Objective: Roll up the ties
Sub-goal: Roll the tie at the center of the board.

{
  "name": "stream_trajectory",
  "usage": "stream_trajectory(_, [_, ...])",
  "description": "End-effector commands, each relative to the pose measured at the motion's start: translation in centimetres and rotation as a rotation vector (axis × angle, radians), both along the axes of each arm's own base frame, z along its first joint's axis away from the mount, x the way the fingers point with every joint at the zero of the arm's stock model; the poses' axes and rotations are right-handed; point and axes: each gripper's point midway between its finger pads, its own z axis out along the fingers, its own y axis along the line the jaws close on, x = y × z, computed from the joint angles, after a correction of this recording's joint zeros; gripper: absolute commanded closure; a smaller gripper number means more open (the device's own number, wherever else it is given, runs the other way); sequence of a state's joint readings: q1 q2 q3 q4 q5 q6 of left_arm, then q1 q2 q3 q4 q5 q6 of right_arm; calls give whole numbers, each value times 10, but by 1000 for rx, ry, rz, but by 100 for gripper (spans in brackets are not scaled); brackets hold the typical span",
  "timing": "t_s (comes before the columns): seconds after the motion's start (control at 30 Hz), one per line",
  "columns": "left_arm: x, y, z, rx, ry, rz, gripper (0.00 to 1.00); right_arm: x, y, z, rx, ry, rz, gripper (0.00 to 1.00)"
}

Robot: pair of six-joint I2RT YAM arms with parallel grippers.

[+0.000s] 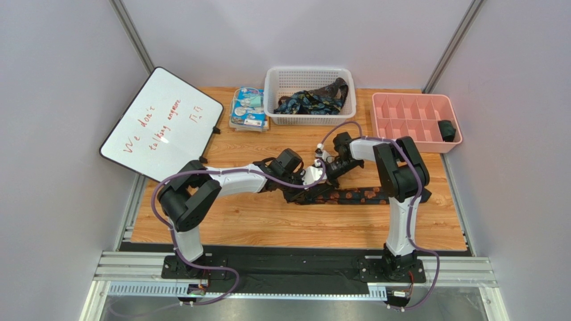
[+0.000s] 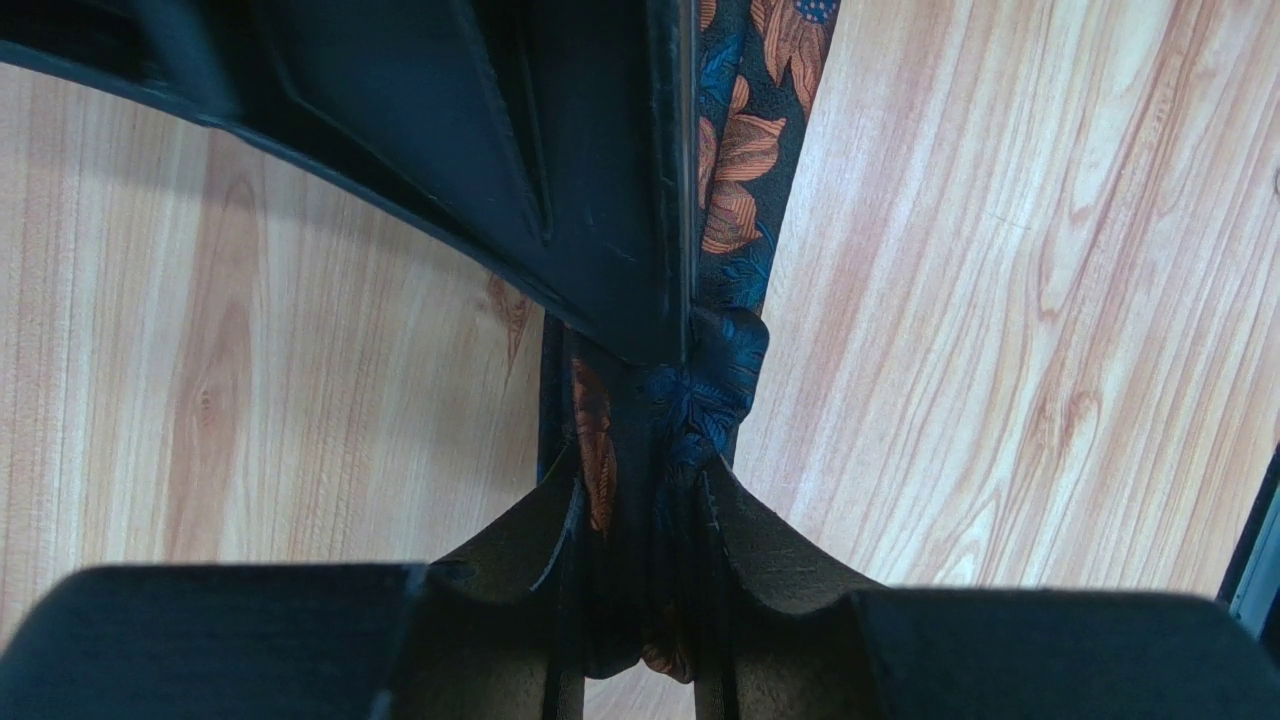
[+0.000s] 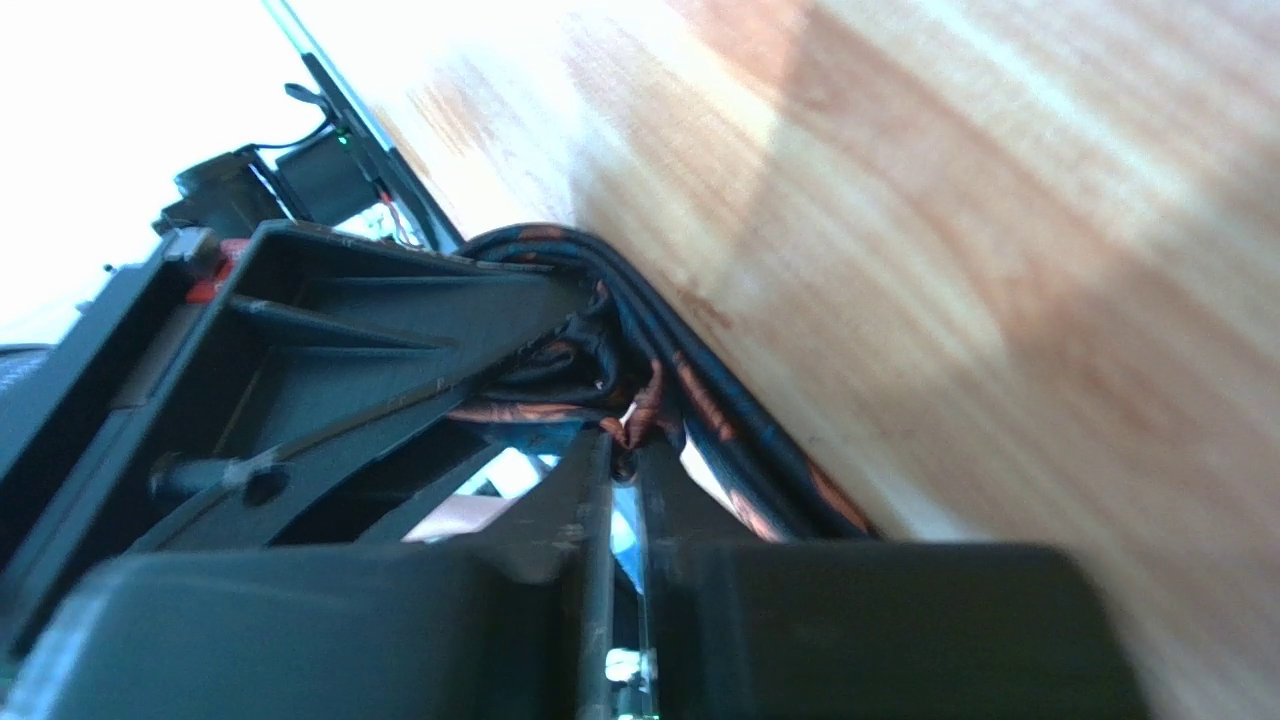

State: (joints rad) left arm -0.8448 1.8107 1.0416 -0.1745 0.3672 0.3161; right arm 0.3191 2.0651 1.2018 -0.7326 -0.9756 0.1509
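Working tie [image 1: 358, 196]: it lies flat along the middle of the table [image 1: 268, 221], with its left end gathered into a small, loose wad where my two grippers meet. My left gripper [image 2: 646, 495] is clamped on that bunched end, the fabric squeezed between both fingers. My right gripper [image 3: 619, 450] has its fingers almost together, with a fold of the same tie nipped at their tips. I judge the roll barely begun, since most of the length to the right is unrolled. Behind, the white basket [image 1: 271, 100] holds a heap of further ties [image 1: 311, 101] waiting to be rolled. At the far right, one compartment of the pink tray [image 1: 402, 100] holds a dark bundle [image 1: 447, 130], seemingly one finished roll; the other compartments are unfilled.
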Motion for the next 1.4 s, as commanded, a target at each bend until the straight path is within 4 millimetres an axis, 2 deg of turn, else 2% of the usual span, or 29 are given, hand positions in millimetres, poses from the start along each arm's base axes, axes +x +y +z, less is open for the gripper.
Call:
stream_trajectory(0.0, [-15, 23, -27, 70, 81, 50, 74, 2, -9, -31, -139, -11, 25, 100])
stream_trajectory(0.07, [-4, 26, -14, -2, 76, 102, 59, -3, -19, -40, -205, -3, 46, 100])
stream_trajectory(0.1, [-6, 26, -11, -61, 99, 114, 55, -3, -22, -41, -224, -8, 55, 100])
stream_trajectory(0.17, [11, 34, 7, -158, 75, 174, 46, -8, -31, -47, -269, -10, 76, 100])
stream_trajectory(0.23, [12, 33, 28, -297, 43, 161, 31, -10, -35, -51, -295, -12, 90, 100])
stream_trajectory(0.27, [17, 28, 40, -358, -9, 145, 29, -10, -39, -53, -318, -14, 92, 100])
stream_trajectory(0.3, [7, 30, 38, -376, 0, 109, 29, -10, -40, -55, -328, -19, 95, 100])
stream_trajectory(0.37, [7, 24, 47, -429, -27, 83, 28, -9, -44, -59, -359, -24, 102, 100])
stream_trajectory(0.5, [2, 16, 39, -475, -21, 32, 28, -5, -50, -67, -412, -21, 107, 100])
stream_trajectory(0.53, [0, 14, 38, -483, -28, 15, 22, -6, -52, -67, -423, -13, 110, 100])
stream_trajectory(0.73, [-5, -5, 30, -521, -81, -42, 23, -7, -63, -78, -500, -12, 133, 100])
stream_trajectory(0.9, [-5, -18, 20, -537, -95, -56, 31, -9, -66, -83, -524, -1, 136, 100])
stream_trajectory(0.97, [-3, -23, 22, -551, -98, -53, 37, -8, -68, -85, -536, 1, 134, 100])
stream_trajectory(1.17, [-4, -34, 27, -602, -30, -6, 44, -5, -66, -88, -544, 0, 127, 100])
stream_trajectory(1.23, [-10, -36, 23, -614, 41, 27, 44, -2, -67, -88, -550, -11, 126, 100])
stream_trajectory(1.27, [-10, -38, 25, -634, 42, 33, 44, -2, -66, -89, -553, -11, 127, 100])
stream_trajectory(1.3, [-15, -39, 17, -628, 64, 34, 44, -1, -66, -89, -554, -12, 125, 100])
stream_trajectory(1.37, [-17, -41, 15, -646, 70, 43, 43, 0, -69, -90, -563, -9, 120, 100])
